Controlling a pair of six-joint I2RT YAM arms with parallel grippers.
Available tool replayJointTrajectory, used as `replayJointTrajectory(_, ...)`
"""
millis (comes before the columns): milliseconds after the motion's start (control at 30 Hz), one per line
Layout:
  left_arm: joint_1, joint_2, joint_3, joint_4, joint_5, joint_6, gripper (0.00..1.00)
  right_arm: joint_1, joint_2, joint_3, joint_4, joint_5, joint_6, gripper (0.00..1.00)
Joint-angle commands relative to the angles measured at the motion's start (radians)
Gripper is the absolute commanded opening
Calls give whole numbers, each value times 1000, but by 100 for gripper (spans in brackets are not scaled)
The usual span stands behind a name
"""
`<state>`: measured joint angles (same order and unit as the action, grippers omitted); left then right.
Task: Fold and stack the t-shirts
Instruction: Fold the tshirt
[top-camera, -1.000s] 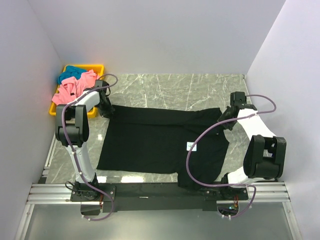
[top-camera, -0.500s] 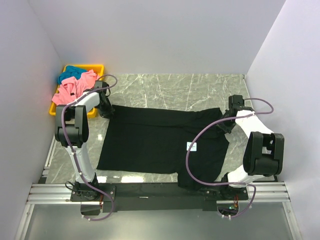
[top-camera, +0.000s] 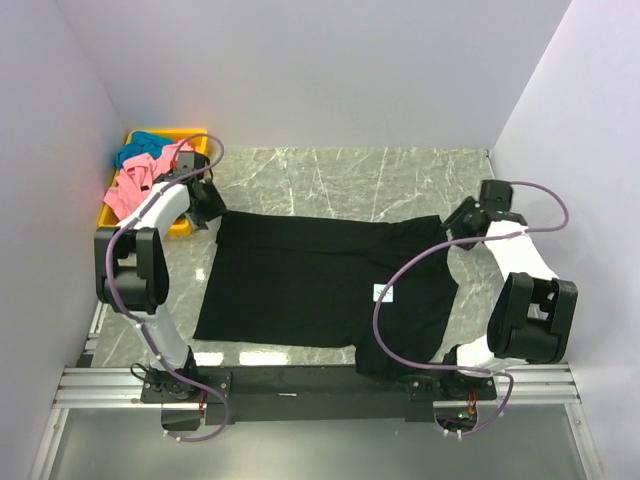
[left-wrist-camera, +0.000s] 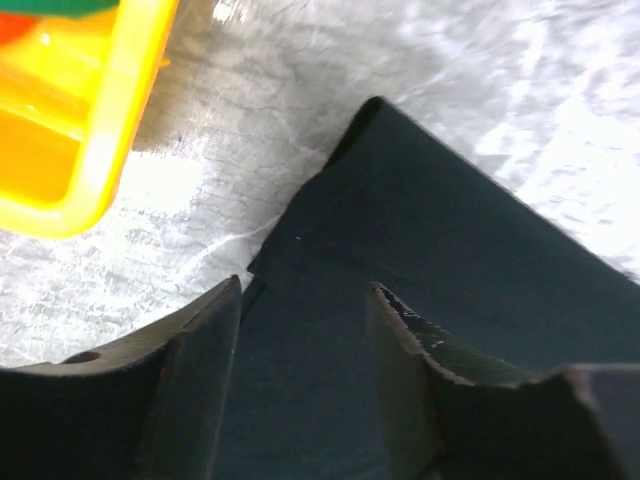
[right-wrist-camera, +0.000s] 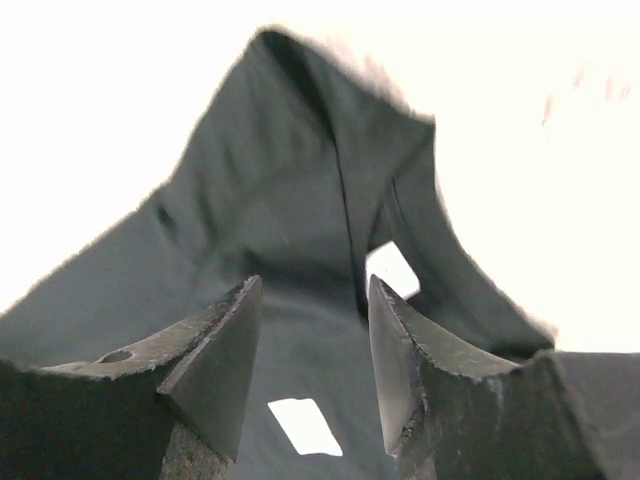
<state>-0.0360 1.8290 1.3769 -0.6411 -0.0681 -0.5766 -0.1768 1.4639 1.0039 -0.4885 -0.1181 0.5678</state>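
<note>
Plainly, the black t-shirt (top-camera: 300, 280) is soft, light and limp. It lies spread flat on the grey marbled surface (top-camera: 340, 180) between the 2 arms, with a small white tag (top-camera: 383, 292) towards its right side. It will sag and drag rather than keep its shape, so I judge the best holds are pinches at corners or hems, 1 for each arm, lifted together to keep a fold square.

The left fingers (left-wrist-camera: 195, 370) stand partly open above the shirt's far left corner, with nothing between them. The right fingers (right-wrist-camera: 215, 370) are likewise partly open over the far right corner, gripping nothing. That corner looks bunched, possibly a sleeve folded under, though the wrist view is too washed out to be sure.

A pink t-shirt (top-camera: 135, 180) and a teal t-shirt (top-camera: 145, 143) sit heaped in a yellow bin (top-camera: 200, 133) at the far left, just beside the left arm.

The surface looks smooth, so cloth should slide easily. Plain pale walls close in on 3 sides, and a metal rail (top-camera: 320, 385) carries the arm bases.
</note>
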Motion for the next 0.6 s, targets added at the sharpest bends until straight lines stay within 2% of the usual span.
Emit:
replayJointTrajectory(0, 2, -74, 51, 12, 23, -8, 59, -76, 6, 41, 160, -93, 10, 54)
replayJointTrajectory(133, -7, -53, 83, 64, 96, -5, 58, -124, 97, 62, 286, -237, 21, 53)
replayJointTrajectory(367, -30, 88, 168, 121, 152, 1, 55, -124, 262, 122, 372, -330, 13, 54)
replayJointTrajectory(567, -31, 180, 194, 158, 172, 6, 49, -124, 338, 140, 407, -333, 17, 54)
